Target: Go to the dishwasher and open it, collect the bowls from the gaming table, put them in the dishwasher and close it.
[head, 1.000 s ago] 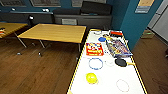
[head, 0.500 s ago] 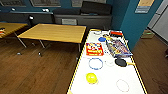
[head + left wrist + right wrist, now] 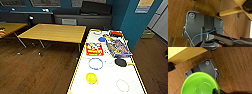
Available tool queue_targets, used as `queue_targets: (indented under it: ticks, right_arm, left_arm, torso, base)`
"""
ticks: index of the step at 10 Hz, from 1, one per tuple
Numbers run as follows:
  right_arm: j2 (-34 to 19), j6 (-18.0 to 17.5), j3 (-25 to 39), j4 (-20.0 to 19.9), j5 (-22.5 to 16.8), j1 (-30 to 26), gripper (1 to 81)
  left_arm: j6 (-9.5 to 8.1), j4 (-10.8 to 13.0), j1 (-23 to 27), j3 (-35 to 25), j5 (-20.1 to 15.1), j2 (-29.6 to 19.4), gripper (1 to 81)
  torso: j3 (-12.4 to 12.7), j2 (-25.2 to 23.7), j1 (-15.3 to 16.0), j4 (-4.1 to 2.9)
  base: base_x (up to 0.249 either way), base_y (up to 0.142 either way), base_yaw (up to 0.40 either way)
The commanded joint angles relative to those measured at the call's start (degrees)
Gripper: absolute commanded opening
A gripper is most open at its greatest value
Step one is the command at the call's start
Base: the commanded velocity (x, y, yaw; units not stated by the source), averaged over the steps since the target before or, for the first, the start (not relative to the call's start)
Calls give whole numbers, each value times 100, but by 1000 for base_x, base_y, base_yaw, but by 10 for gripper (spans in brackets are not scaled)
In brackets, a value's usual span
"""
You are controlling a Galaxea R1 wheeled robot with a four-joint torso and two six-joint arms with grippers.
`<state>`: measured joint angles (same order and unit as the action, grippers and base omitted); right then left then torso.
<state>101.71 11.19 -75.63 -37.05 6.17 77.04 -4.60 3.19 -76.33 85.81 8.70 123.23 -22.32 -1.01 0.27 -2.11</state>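
We stand at the near end of the gaming table [image 3: 82, 65], the white-topped one with the yellow edge, and we judge that the step in hand is the collecting of the bowls.

Several bowls are on the top. A yellow-green bowl [image 3: 91, 77] lies closest to us. A white bowl with a blue rim [image 3: 95, 63] is a little further. A black bowl [image 3: 120, 62] sits toward the right edge, and a blue bowl [image 3: 101, 39] lies at the far part, near the board-game boxes [image 3: 94, 48]. One more pale bowl [image 3: 122, 85] is at the near right.

In the right wrist view a bright green bowl [image 3: 199, 83] shows large and close over the wooden floor [image 3: 235, 65]. It seems that the right arm carries it, but the fingers are not clear, so we cannot tell how that gripper stands. In the left wrist view we cannot tell the state of the left gripper either.

For the next move, we think the free arm must reach over the table edge and come down on the rim of the nearest bowl.
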Motion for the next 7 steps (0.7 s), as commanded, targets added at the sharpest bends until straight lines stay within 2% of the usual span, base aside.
queue_targets:
  ticks: [1,2,3,4,5,6,7]
  right_arm:
    - [-148,41,392,312,-2,123,10]
    - [-51,41,489,356,244,202,10]
    - [37,41,524,365,332,220,10]
    - [124,41,516,365,332,211,10]
    - [186,41,524,374,332,211,10]
    - [221,41,533,374,341,219,10]
    - [257,41,542,391,359,194,10]
  left_arm:
    - [-1114,-82,1139,-1426,17,-1494,811]
    - [-1571,-82,1457,-1672,184,-1810,811]
    - [-1984,-73,1790,-1804,211,-2013,811]
    - [-2291,-64,2140,-1883,202,-2171,811]
    - [-2449,-82,2509,-1962,141,-2275,811]
    - [-2450,-100,2852,-1971,61,-2268,811]
    - [-2458,-100,3292,-1980,-281,-2180,811]
  torso:
    - [0,0,0,0]
    - [0,0,0,0]
    - [0,0,0,0]
    - [0,0,0,0]
    - [0,0,0,0]
    - [0,0,0,0]
    - [-2,0,0,0]
  base:
    - [0,0,0]
    - [0,0,0]
    - [0,0,0]
    - [0,0,0]
    - [0,0,0]
    - [0,0,0]
    - [0,0,0]
